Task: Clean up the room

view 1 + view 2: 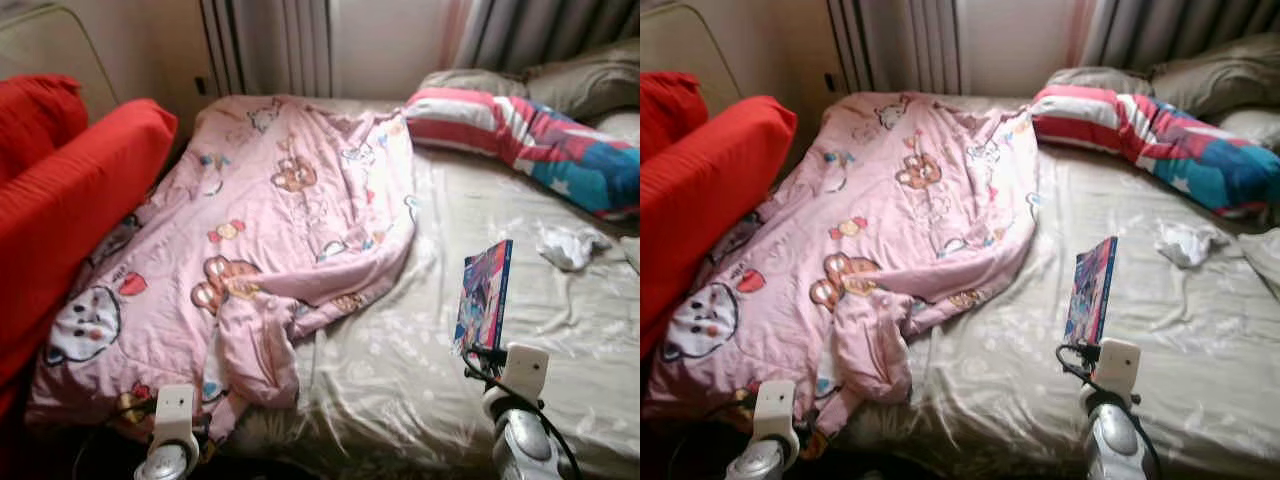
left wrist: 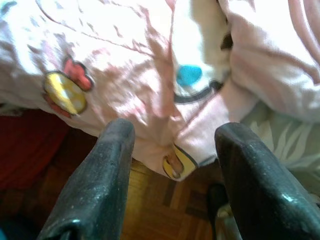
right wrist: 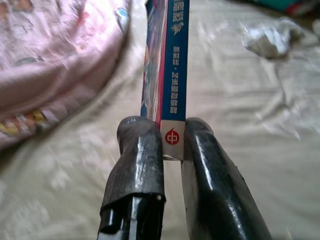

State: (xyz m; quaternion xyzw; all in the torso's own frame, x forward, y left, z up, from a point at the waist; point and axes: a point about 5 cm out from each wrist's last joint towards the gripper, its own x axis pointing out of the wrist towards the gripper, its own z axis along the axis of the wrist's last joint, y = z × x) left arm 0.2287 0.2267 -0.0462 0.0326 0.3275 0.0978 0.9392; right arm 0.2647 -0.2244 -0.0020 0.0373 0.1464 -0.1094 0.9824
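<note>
A bed (image 1: 560, 340) with a beige sheet takes up most of the scene, running from the near edge back to a wall with curtains (image 1: 270, 45). A pink quilt (image 1: 270, 220) printed with cartoon animals lies rumpled over the bed's left half, its near corner spilling over the edge toward the wooden floor (image 2: 165, 200). A red couch (image 1: 70, 190) stands against the bed's left side, touching the quilt. At the head of the bed, on the right, a striped pillow (image 1: 530, 140) in red, white and blue lies across the sheet, with grey pillows (image 1: 570, 80) behind it. A crumpled white cloth (image 1: 568, 245) sits on the sheet just below the striped pillow.

The right tool (image 3: 172, 142) is closed on the lower edge of a book (image 1: 483, 295), its two fingers (image 3: 142, 160) pinching the blue spine from both sides. The book stands upright in that grip above the sheet, to the right of the quilt and well apart from the white cloth.

The left tool (image 2: 172, 150) hangs at the near left edge of the bed with its fingers spread apart, holding nothing, the overhanging quilt corner just beyond its tips.
</note>
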